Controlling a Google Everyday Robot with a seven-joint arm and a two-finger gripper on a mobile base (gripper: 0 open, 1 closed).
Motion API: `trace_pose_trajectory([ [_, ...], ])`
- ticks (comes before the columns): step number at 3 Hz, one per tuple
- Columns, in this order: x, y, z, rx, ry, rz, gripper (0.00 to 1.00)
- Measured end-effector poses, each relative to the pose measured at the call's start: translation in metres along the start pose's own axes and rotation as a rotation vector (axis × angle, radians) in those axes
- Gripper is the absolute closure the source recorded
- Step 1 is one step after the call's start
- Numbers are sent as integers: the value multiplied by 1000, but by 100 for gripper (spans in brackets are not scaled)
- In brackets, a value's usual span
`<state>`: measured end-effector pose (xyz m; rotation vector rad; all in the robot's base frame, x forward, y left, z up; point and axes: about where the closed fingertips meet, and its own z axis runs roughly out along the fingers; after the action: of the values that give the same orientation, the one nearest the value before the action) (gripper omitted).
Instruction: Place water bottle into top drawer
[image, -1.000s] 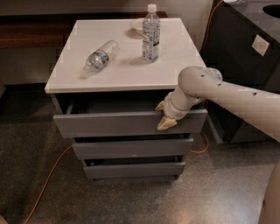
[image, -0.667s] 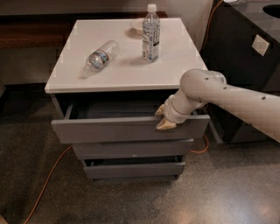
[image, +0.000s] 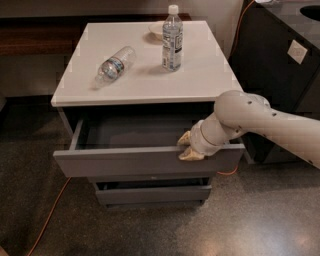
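One gripper (image: 184, 146), with two blunt tan fingers (image: 191, 155) of a matte, rubbery look, is clamped over the upper edge of the top drawer (image: 125, 161). One finger sits inside the lip and the other against the outer face, toward the front's right end.

- Arm (image: 260, 120): smooth off-white shell, rounded at the wrist, dotted with small dark holes. It enters from the right.
- Top drawer: flat grey panel front, standing open, with a dark, shallow interior.
- Cabinet (image: 200, 75): grey body under a square, glossy white top. Two more grey drawer fronts (image: 150, 192) sit slightly open below.
- Water bottle (image: 115, 65): stubby, clear ribbed plastic with a blue-green and white label band. It lies on its side on the left half of the white top, well apart from the gripper.
- Taller bottle (image: 171, 39): slim, clear, white-capped, with a white printed label. It stands upright near the middle of the top.
- Bowl (image: 156, 29): pale and shallow, just behind the taller bottle.
- Cable (image: 50, 220): orange, trailing across the speckled stone floor (image: 150, 235) at lower left.
- Dark unit (image: 280, 60): at right, bearing a small white label.
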<state>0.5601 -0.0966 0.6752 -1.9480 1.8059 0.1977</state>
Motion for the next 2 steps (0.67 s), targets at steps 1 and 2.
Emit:
trace_pose_trajectory([
  [1,-4,22,2,-31,-20,16,100],
  [2,-4,23,2,-31,-21,16,100],
])
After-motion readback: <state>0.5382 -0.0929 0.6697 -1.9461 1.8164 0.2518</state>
